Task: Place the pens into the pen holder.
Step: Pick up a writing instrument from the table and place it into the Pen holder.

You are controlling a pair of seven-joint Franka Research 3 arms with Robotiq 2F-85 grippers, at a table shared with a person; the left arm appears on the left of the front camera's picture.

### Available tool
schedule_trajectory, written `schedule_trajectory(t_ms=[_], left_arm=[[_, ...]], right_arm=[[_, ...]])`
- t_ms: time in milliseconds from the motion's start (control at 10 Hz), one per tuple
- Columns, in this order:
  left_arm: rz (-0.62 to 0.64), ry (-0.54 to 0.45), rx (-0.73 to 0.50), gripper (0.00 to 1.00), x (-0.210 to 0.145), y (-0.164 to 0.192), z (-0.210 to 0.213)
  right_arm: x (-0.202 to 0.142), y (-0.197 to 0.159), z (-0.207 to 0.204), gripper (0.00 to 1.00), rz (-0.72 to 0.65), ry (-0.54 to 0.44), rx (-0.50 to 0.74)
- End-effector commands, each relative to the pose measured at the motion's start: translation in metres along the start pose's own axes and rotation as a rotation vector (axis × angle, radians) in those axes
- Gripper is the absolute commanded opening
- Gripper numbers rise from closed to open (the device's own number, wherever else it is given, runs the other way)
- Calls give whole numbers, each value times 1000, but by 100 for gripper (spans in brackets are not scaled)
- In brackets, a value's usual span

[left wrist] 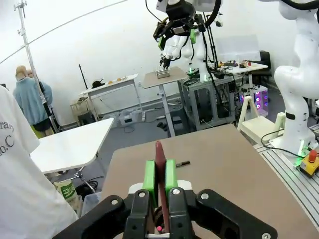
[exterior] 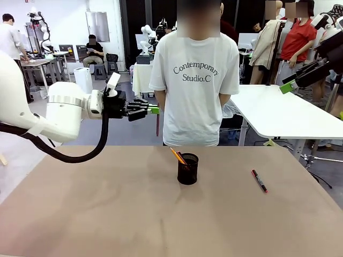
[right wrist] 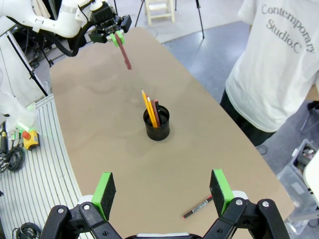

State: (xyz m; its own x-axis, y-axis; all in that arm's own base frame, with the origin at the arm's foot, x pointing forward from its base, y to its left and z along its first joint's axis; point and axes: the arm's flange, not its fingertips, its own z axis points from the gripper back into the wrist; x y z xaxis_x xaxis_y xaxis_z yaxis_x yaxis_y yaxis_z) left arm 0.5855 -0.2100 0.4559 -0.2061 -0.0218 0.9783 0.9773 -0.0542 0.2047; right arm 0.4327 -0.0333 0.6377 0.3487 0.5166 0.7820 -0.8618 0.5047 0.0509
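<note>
1. As I read it from the remote desk, the pen holder (exterior: 187, 172) is a black mesh cup. It stands upright near the middle of the counter (exterior: 91, 203), toward the far edge.
2. Inside it I count yellow-orange pencils (right wrist: 148, 107), two as far as I can tell. They lean out over the rim, with a darker stick (right wrist: 157, 113) beside them.
3. One reddish-pink pen (exterior: 157, 124) is off the counter, hanging downward from the left gripper (exterior: 154, 110). It is held high and well to the robot's left of the pen holder. In the left wrist view I see the green pads (left wrist: 149, 175) pressed against either side of its shaft, so the jaws are clenched on it.
4. One red-and-black marker (exterior: 259, 181) lies flat on the counter to the robot's right of the pen holder. It is well apart from the holder, and nothing touches it.
5. The right gripper (right wrist: 163, 185) is raised above the counter and looks down on the marker and the holder. Its jaws are released and spread wide, with nothing between them.
6. One person (exterior: 195, 91) in a white printed T-shirt stands at the far side of the counter, directly behind the pen holder.
</note>
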Motion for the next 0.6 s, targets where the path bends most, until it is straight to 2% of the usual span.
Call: schedule_trajectory(t_ms=[0,300,500], left_arm=[[-2,19,14,0,-2,6,4],[1,11,11,0,-3,3,3],[-26,12,-54,0,-13,7,-27]], right_arm=[[1,1,-1,100,5,-12,3],[1,1,-1,100,5,-12,3],[1,1,-1,100,5,-12,3]])
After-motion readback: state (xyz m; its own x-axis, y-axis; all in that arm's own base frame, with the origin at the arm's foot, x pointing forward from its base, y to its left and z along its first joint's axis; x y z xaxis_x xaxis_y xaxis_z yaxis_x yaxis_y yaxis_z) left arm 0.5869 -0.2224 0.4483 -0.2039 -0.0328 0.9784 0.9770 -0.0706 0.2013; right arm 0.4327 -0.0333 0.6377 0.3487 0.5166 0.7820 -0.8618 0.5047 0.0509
